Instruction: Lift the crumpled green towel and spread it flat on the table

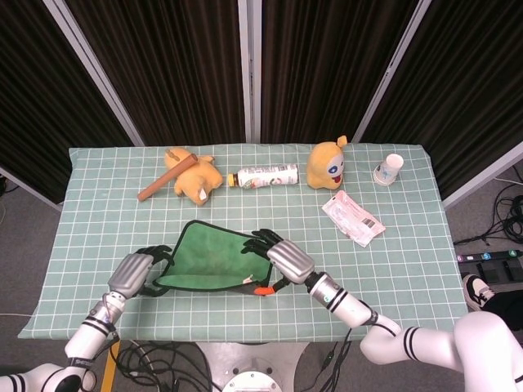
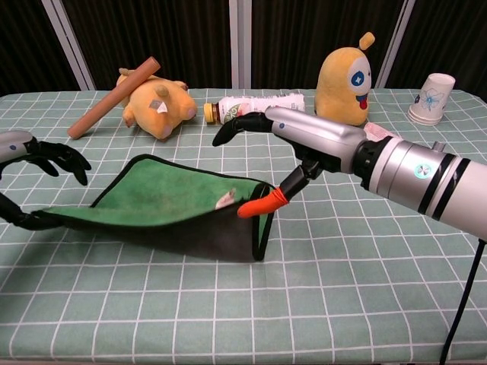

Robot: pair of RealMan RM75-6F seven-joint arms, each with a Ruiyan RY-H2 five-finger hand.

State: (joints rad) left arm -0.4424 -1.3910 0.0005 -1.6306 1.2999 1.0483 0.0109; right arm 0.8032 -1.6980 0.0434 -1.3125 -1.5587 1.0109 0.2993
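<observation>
On green checked tablecloth (image 1: 392,269) w/ dark curtains behind: green towel (image 1: 208,253) mid-front, near edge lifted off cloth, pinched by left hand (image 1: 135,273) & right hand (image 1: 282,261) (other fingers spread), so pull corners apart evenly, then lower flat.

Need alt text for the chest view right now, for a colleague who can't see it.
Both hands hold the green towel stretched just above the checked table: left hand at its left edge, right hand pinching its right corner. Two plush toys, a bottle and a paper cup sit behind.
</observation>
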